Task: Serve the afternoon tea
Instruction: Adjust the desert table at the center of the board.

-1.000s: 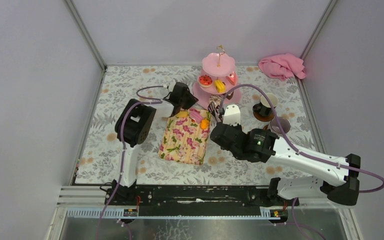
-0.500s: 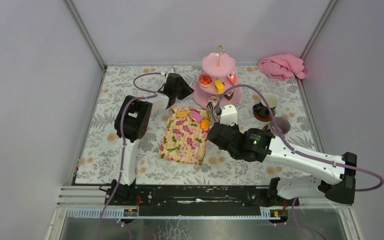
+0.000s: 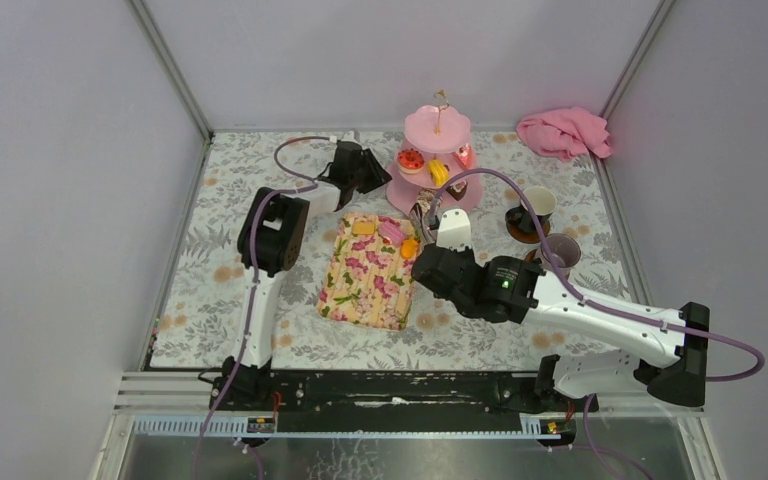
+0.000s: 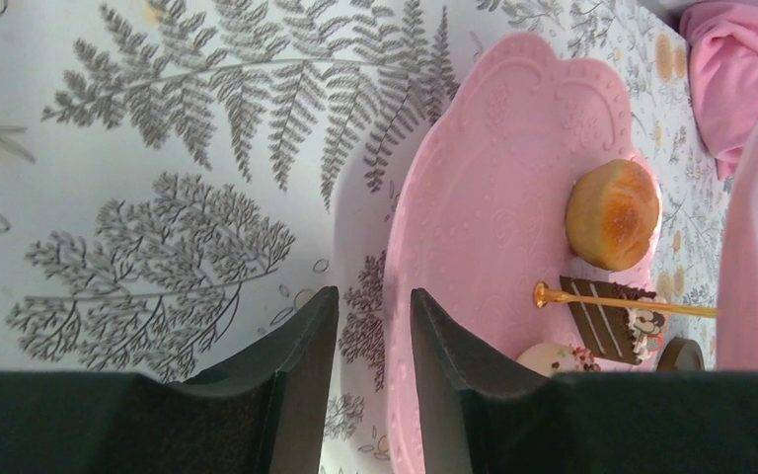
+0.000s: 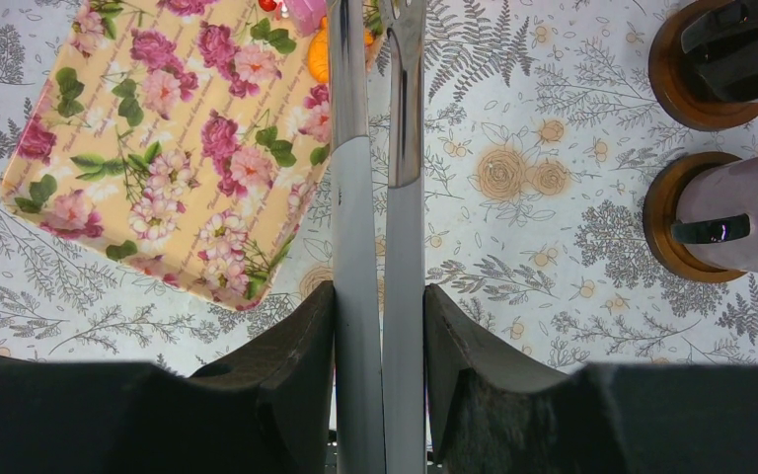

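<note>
Top: pink three-tier stand (image 3: 437, 130) is seen at the far side of the desk (image 3: 210, 250). Left wrist: left claw (image 4: 373, 296) is held narrow and empty, just beside its bottom rim. Right wrist: tongs (image 5: 375, 148) are clamped in right claw (image 5: 379, 291), by floral tray (image 5: 158, 148)

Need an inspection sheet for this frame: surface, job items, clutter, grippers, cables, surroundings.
Surface: table cover, fern-and-flower print, lying flat; no spills seen.
Job's things: pink stand upright at far centre, cakes on its tiers; three cakes on the far end of the floral tray; black mug and grey mug to the right, each on a brown coaster.
Clutter: pink cloth crumpled in the far right corner.
Grippers: left gripper slightly open, empty, beside the stand's bottom tier; right gripper shut on metal tongs beside the tray's far right corner.
Cables: purple cables loop off both arms; no snag seen.
Surroundings: plain walls; nothing else seen.
</note>
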You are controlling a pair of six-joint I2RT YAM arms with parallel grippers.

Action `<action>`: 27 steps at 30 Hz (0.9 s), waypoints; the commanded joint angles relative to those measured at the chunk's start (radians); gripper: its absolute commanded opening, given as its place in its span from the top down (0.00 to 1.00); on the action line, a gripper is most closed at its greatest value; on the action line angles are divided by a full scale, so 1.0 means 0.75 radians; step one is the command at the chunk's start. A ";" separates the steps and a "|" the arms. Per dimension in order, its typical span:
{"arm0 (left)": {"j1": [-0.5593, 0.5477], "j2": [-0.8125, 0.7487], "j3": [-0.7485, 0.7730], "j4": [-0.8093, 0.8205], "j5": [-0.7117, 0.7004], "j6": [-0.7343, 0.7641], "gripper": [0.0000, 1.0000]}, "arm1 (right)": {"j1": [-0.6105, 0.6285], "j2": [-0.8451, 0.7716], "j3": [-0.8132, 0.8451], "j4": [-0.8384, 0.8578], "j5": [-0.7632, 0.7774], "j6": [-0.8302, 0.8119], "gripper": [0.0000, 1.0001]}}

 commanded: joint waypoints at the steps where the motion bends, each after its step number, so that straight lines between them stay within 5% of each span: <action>1: 0.012 0.045 0.080 0.038 0.036 0.051 0.59 | 0.012 0.004 0.014 0.053 0.045 0.000 0.67; 12: 0.015 0.082 0.107 0.048 0.029 0.051 0.60 | 0.012 0.025 0.014 0.053 0.039 -0.004 0.67; 27: -0.023 0.021 -0.018 0.083 0.021 0.055 0.78 | 0.013 0.000 0.000 0.047 0.036 0.013 0.68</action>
